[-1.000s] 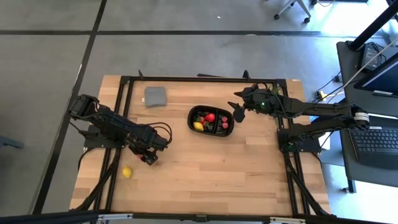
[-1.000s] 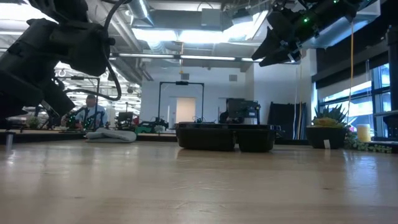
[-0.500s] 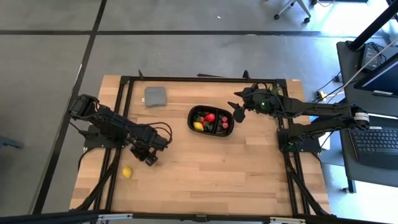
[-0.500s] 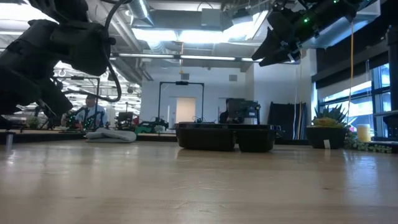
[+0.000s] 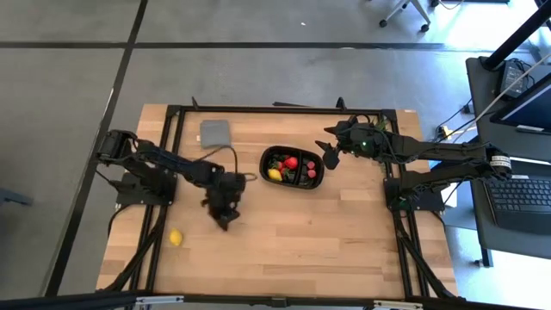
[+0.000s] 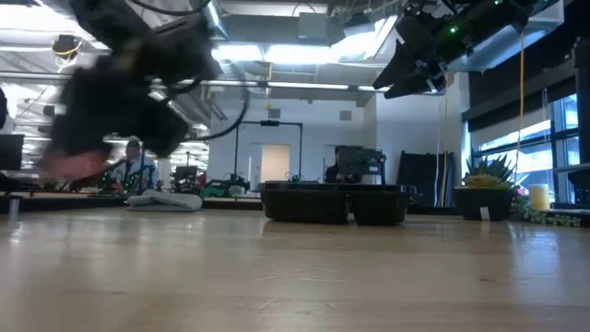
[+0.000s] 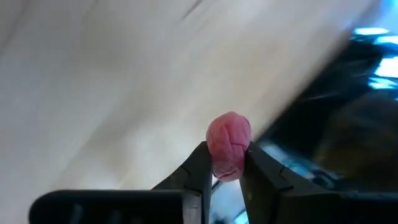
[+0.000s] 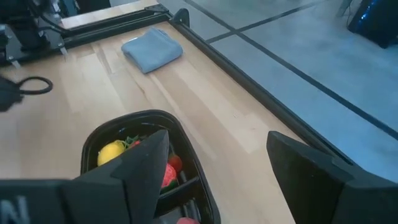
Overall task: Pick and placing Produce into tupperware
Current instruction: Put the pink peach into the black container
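My left gripper (image 5: 225, 215) hangs over the bare wood left of and nearer than the tupperware, shut on a small pink piece of produce (image 7: 229, 143). The tupperware, a black oval tray (image 5: 265, 160), stands mid-table and holds red, yellow and dark produce (image 5: 291, 164). It also shows in the low view as a dark tray (image 6: 332, 203). A yellow lemon-like piece (image 5: 176, 237) lies on the table near the left front. My right gripper (image 5: 330, 155) hovers open above the tray's right end, and its wrist view shows the tray rim (image 8: 134, 117) below its open fingers (image 8: 152, 155). My left gripper pinches the pink piece by its lower sides (image 7: 225, 165) between its two fingertips (image 7: 200, 163). Most of the piece sticks out past the tips. The fingers slant downward. The piece is lifted clear of the table.
A folded grey cloth (image 5: 215, 132) lies at the back left of the table. Black frame rails (image 5: 258, 109) run round the table's edges. Bare wood stretches across the near half of the table (image 5: 310, 241).
My left arm has swung toward the table's right edge and the tray, its wrist turning and tipping up; it shows blurred in the low view. The lemon-like piece stays where it was. My right arm has kept still.
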